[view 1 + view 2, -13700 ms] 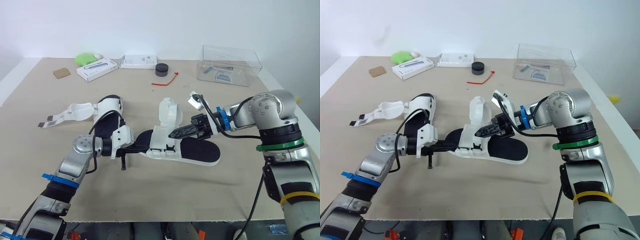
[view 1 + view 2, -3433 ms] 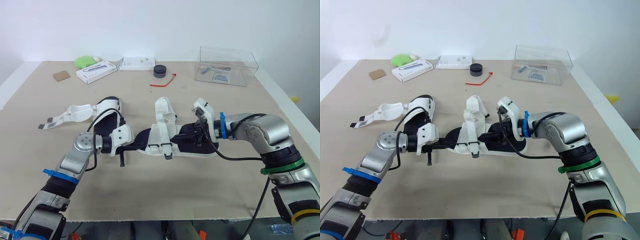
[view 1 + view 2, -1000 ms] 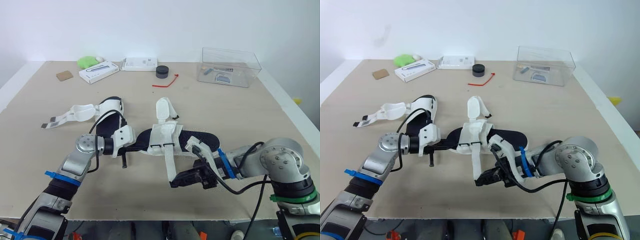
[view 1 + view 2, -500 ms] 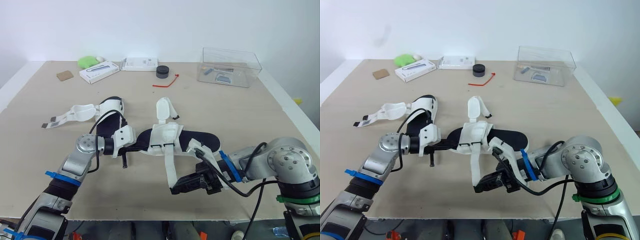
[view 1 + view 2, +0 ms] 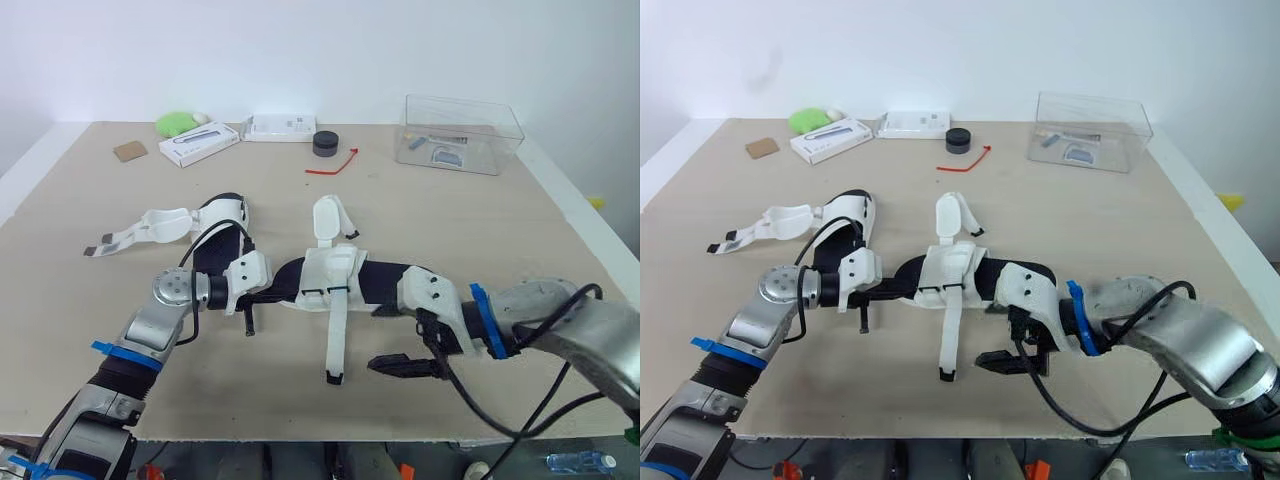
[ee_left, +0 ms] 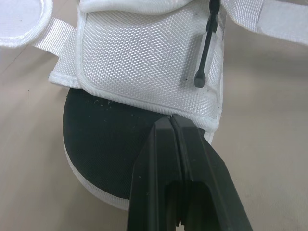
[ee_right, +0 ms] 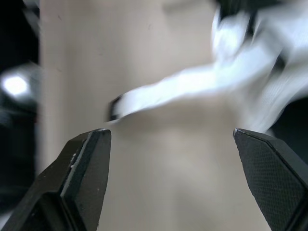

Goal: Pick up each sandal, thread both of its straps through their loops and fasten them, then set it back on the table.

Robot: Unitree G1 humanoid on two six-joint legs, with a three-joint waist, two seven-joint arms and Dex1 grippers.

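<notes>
1. One beige surface meets a white wall; a clear box stands near its far edge.
2. My left jaws are together, pinching the nearer sandal at one end.
3. My right jaws gape wide beside its loose strap.

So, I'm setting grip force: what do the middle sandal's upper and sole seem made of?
Upper: white woven fabric, likely nylon, matte; its weave grid shows. Sole: black, matte, finely speckled, probably foam or rubber; white bound edge.

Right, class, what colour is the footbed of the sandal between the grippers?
The footbed is black; the left wrist view shows it best.
</notes>
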